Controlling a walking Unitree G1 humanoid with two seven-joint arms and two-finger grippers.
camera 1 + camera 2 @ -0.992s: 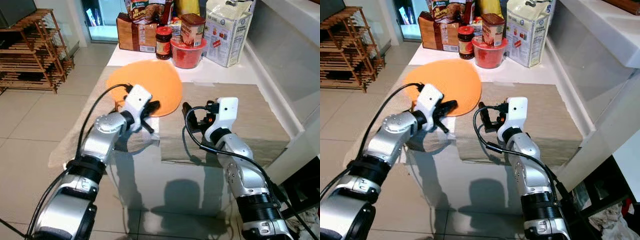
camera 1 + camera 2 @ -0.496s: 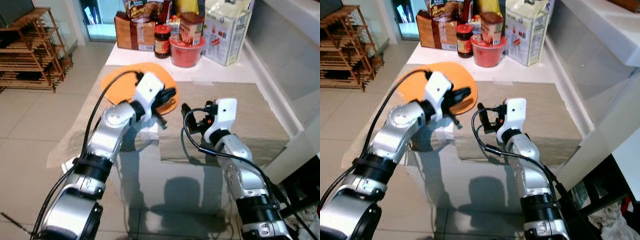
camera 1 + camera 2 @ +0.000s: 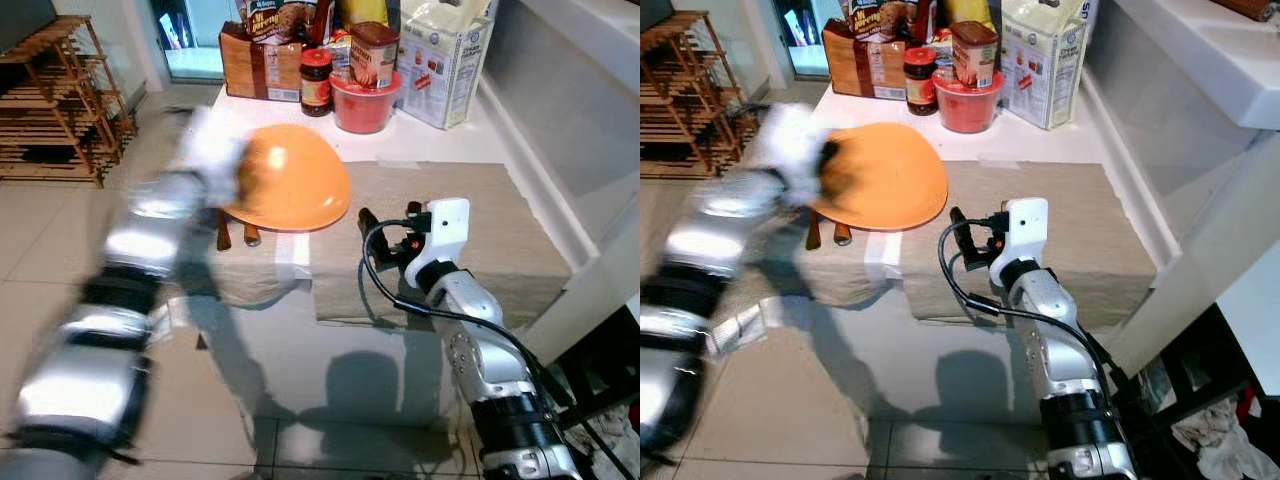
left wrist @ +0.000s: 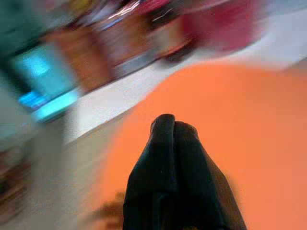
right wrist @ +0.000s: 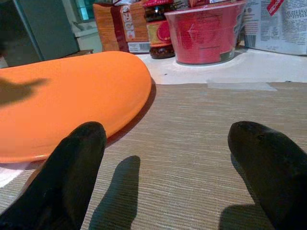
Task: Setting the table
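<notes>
An orange plate (image 3: 290,185) lies across the join of two beige placemats (image 3: 500,225), its near edge over two brown handles (image 3: 222,236). My left arm is a blur at the plate's left side. Its gripper (image 4: 168,139) hangs over the orange surface with both black fingers pressed together and nothing between them. My right gripper (image 3: 388,222) hovers low over the right placemat, just right of the plate, and stands open. In the right wrist view its fingers (image 5: 72,163) frame the plate's rim (image 5: 96,96) and the woven mat.
Groceries crowd the table's far end: a red tub (image 3: 360,100), a dark jar (image 3: 315,78), a brown box (image 3: 260,70) and a white bag (image 3: 445,60). A wooden rack (image 3: 60,100) stands on the tiled floor to the left. A white counter (image 3: 580,120) runs along the right.
My left arm has swung fast from the plate's near edge to its left side and is now smeared. The plate looks tipped. The right arm has held still.
</notes>
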